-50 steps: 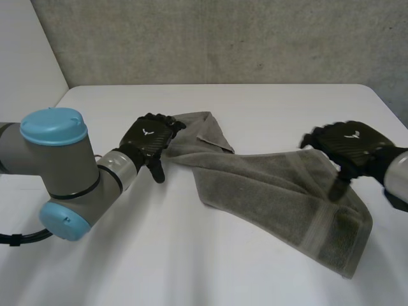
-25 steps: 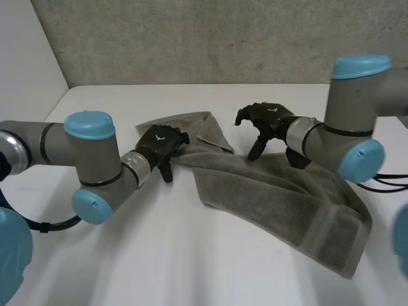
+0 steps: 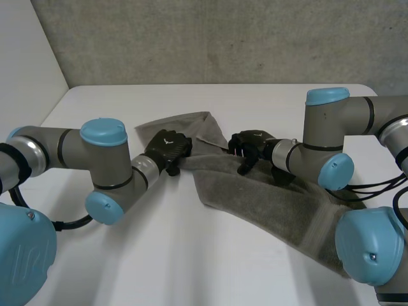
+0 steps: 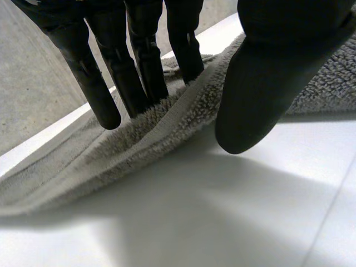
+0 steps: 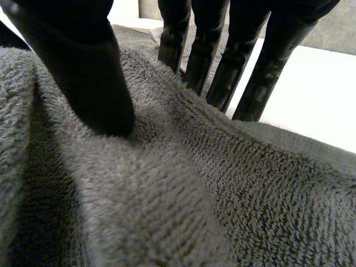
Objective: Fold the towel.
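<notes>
The left robot hand [image 3: 167, 146] sat at about 10 o'clock from the middle of the grey towel [image 3: 280, 197], on the towel's near edge. In its wrist view the straight fingers [image 4: 139, 61] stood on the far side of that edge and the thumb [image 4: 267, 72] on the near side. The edge rose off the white worktop [image 3: 191, 255] between them, so I judged the hand to be pinching the towel there.

The towel lay rumpled and partly doubled over. It ran from a loose flap at 11 o'clock on the worktop down to a banded end at 4 o'clock, near the right arm's blue cap.

The right robot hand [image 3: 247, 144] rested at 11 o'clock from the towel's middle, on a raised ridge of cloth. Its thumb [image 5: 83, 67] pressed into the pile and its straight fingers [image 5: 222, 61] touched down beyond the ridge. The hand was spread, with the ridge not yet pinched.

The step in hand looked like taking a second hold so that the cloth could be drawn flat. To do it well, the right hand should close thumb to fingers on one layer, not on the whole bunch. Both hands should then lift level and pull apart along the 9-to-3 line. A hold on two layers could drag the hidden fold along and leave the towel twisted.
</notes>
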